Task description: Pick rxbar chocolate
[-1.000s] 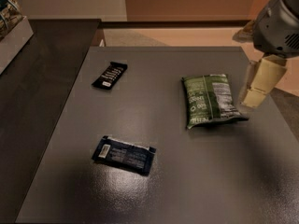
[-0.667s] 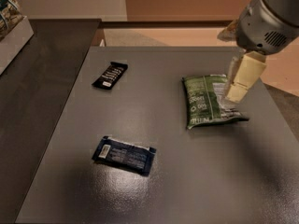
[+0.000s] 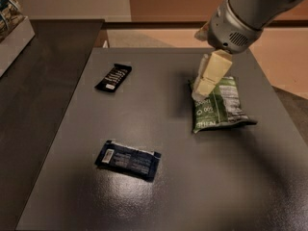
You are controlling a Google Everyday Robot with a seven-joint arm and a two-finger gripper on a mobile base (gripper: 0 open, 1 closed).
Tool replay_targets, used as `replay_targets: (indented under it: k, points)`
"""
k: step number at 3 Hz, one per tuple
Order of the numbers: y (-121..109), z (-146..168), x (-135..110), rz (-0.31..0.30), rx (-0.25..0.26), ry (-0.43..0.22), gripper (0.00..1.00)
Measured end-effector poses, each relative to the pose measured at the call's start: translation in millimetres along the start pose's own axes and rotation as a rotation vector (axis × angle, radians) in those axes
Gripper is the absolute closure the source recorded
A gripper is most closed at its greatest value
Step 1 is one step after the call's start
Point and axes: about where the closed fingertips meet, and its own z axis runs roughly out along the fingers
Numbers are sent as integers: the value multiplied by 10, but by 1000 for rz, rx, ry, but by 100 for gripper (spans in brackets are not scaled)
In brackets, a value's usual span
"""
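Note:
The rxbar chocolate is a slim black wrapper with white lettering, lying flat at the far left of the dark table. My gripper hangs from the arm at the upper right, its cream fingers pointing down over the left edge of the green chip bag. It holds nothing and is well to the right of the bar.
A larger dark navy-blue flat wrapper lies near the front left of the table. A second dark surface adjoins on the left, with a white bin at its far corner. The floor drops off to the right.
The arm has swung left and toward the table's middle; the gripper has moved from beside the chip bag's right edge to over its left edge.

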Motion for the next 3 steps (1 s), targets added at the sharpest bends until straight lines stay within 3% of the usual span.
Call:
replay_targets:
  k: [3]
  points:
    - [-504, 747, -459, 104, -27, -82, 0]
